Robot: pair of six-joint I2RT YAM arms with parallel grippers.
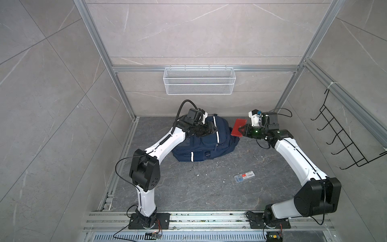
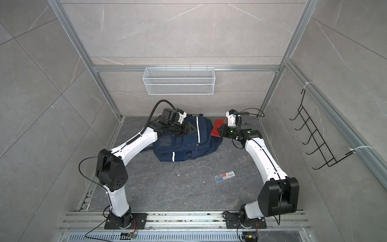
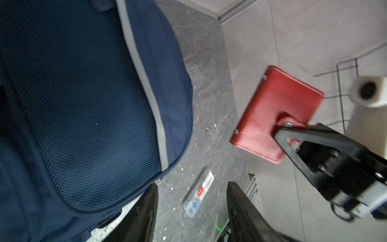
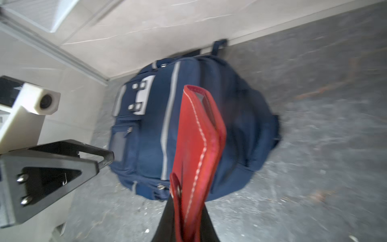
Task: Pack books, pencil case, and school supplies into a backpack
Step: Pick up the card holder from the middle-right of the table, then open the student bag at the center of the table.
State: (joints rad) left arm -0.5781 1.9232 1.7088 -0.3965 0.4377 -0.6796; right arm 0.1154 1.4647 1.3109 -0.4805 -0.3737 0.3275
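right gripper (image 1: 240, 128): pinched shut on the strap edge of the flat red leather-look snap case (image 1: 237, 124), aloft at 2 o'clock of the large navy fabric backpack (image 1: 201, 144) | left gripper (image 1: 212, 128): half open, empty, over the backpack | handling: likely light, semi-stiff, slick; you should grip deep at the strap edge

Left arm (image 1: 161, 148) and right arm (image 1: 293, 157) are glossy white shells with chunky black joint housings, thin black cables looping off. Black plates (image 1: 165, 219) bolt them onto the rail (image 1: 209, 216). Left gripper (image 1: 212, 128) fingers (image 4: 52, 159): black triangular frames, silver screws.
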